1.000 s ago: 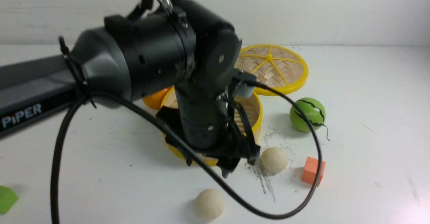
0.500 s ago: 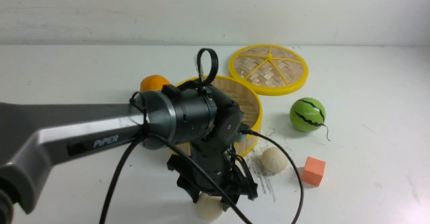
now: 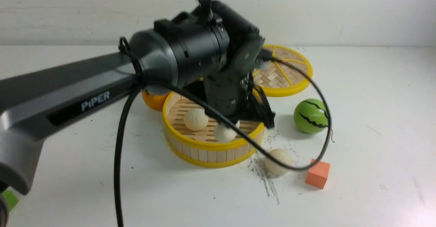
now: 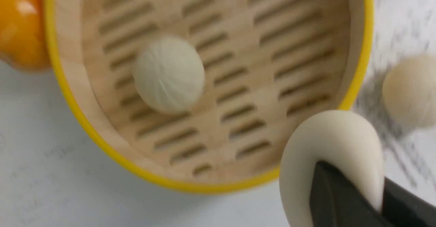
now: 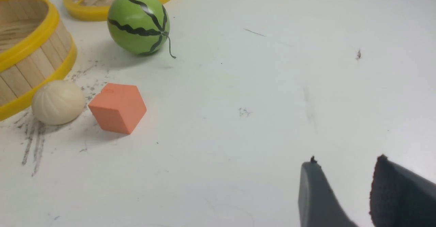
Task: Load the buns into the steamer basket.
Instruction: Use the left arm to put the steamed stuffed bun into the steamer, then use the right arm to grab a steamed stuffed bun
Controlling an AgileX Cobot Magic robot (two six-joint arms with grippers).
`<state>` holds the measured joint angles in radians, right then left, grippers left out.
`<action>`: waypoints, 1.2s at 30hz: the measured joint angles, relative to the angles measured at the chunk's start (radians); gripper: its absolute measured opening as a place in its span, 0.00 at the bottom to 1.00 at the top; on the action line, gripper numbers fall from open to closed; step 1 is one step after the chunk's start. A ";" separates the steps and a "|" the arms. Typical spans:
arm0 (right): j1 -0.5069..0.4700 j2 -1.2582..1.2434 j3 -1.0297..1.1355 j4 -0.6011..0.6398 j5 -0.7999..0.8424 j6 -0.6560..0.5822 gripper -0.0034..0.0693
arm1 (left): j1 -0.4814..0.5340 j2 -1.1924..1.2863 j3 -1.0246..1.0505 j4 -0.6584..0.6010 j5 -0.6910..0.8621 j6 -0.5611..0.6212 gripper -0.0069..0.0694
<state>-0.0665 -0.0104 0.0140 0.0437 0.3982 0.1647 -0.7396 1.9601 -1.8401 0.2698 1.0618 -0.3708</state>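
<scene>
The steamer basket (image 3: pixel 207 147) stands mid-table with one bun (image 3: pixel 196 119) on its slatted floor. My left gripper (image 3: pixel 227 127) is shut on a second bun (image 3: pixel 223 134) and holds it just above the basket's near-right rim. In the left wrist view the held bun (image 4: pixel 327 142) is squeezed between the black fingers, over the yellow rim (image 4: pixel 102 138), with the resting bun (image 4: pixel 168 74) inside. The third bun (image 3: pixel 277 161) lies on the table right of the basket and also shows in the right wrist view (image 5: pixel 58 101). My right gripper (image 5: pixel 346 159) is open and empty, low over bare table.
An orange (image 3: pixel 153 101) touches the basket's far-left side. The flat woven lid (image 3: pixel 289 74) lies behind. A green striped melon ball (image 3: pixel 311 115) and an orange cube (image 3: pixel 317 173) sit to the right. A green block (image 3: pixel 8 199) is at the near-left edge.
My left gripper dropped onto the bun near the table's front edge, closed on it, then lifted it back over the basket. That spot on the table is now bare.
</scene>
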 joint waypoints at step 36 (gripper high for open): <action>0.000 0.000 0.000 0.000 0.000 0.000 0.38 | 0.097 -0.140 -0.144 0.050 0.155 -0.024 0.67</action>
<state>-0.0665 -0.0104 0.0140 0.0437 0.3982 0.1647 -0.6428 1.8201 -1.9840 0.3196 1.2164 -0.3944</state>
